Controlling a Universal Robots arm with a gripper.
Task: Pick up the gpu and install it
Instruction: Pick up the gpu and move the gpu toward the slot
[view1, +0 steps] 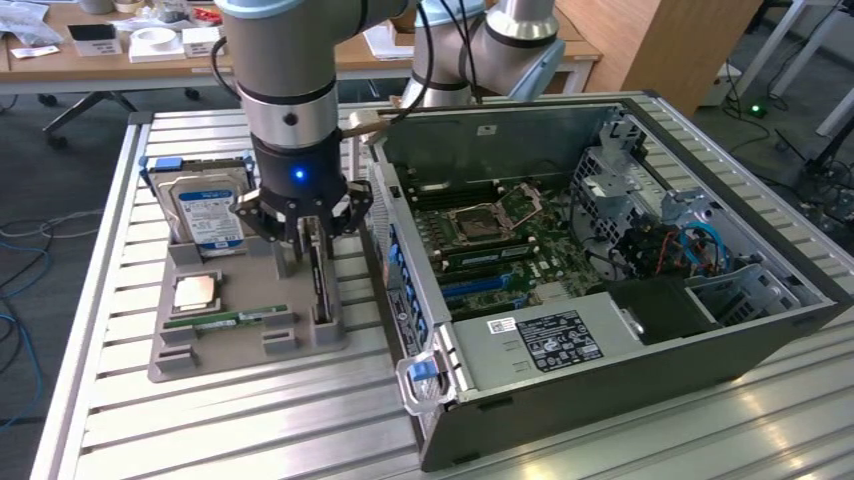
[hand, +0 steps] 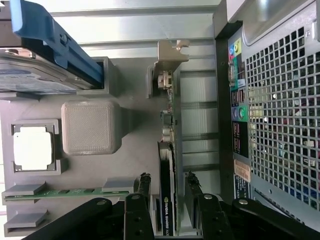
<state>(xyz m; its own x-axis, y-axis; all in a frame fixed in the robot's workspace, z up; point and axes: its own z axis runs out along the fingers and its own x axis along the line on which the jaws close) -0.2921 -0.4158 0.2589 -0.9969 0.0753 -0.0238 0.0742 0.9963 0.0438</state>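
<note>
Two gripper (hand: 167, 177) fingers (hand: 144, 192) sit open either side of the gpu (hand: 166, 215), just beside the case (hand: 280, 125). Label reads Nvidia Quadro.

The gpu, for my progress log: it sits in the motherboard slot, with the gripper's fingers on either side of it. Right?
No: the gpu stands on edge in the gray holder outside the case, as the wrist view shows. The gripper has a finger on either side of it.

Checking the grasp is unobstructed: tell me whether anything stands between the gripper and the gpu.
Nothing visible does. The gripper straddles the gpu, which stands on edge in the gray holder, one finger on each side with bare gaps between.
</note>
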